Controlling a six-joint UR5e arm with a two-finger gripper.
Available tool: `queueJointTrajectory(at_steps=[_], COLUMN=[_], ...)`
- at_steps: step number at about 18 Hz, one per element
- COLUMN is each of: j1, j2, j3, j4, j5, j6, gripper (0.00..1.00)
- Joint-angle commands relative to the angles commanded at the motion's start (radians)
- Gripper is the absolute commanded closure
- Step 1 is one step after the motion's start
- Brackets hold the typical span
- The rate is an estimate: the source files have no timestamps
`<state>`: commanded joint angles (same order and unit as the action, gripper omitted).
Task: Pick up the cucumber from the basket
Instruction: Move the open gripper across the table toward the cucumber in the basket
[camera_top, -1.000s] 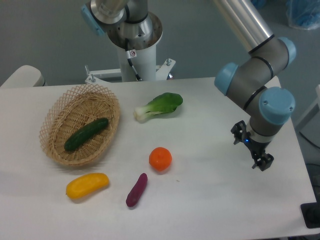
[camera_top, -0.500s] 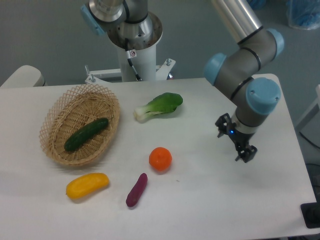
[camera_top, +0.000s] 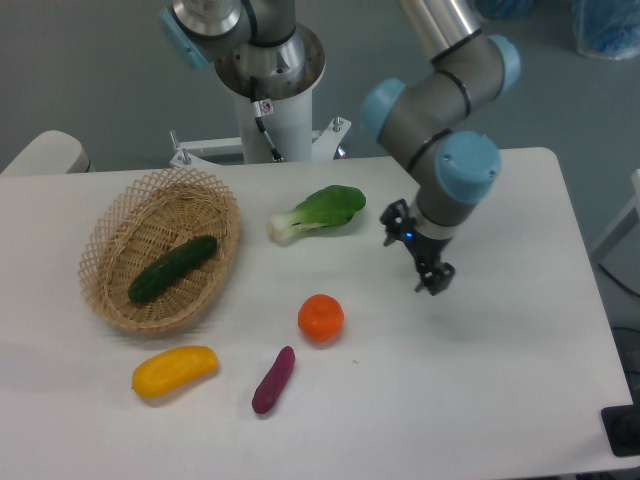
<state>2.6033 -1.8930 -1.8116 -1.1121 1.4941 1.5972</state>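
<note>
— Where is your claw right now, and what is in it?

— My claw hangs over the white bench, right of the middle, just to the right of the bok choy. Nothing is between its fingers. From this angle they look dark and small, and I cannot tell how far apart they stand.

— And the cucumber?

— The cucumber lies inside the basket, on the left side of the bench. It sits slantwise on the woven floor, one end toward the near left rim and the other pointing up toward the far right rim. It is well apart from my claw, with the bok choy between us.

— What else is on the bench?

— An orange fruit sits near the middle, below the bok choy and to the lower left of my claw. A slim purple sweet potato lies just below and left of it. A yellow fruit rests near the front edge, just beside the basket's near rim but not touching it as far as I can see. My arm's base post stands behind the bench's far edge.
</note>
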Motion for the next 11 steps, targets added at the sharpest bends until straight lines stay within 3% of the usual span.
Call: queueJointTrajectory(at_steps=[7,11], j1=[-0.135,-0.254], j2=[0.061,0.101], j3=[-0.046,-0.066], j4=[0.0,0.002], j5=[-0.006,-0.026], j6=[-0.259,-0.419], gripper=[0.0,0.0])
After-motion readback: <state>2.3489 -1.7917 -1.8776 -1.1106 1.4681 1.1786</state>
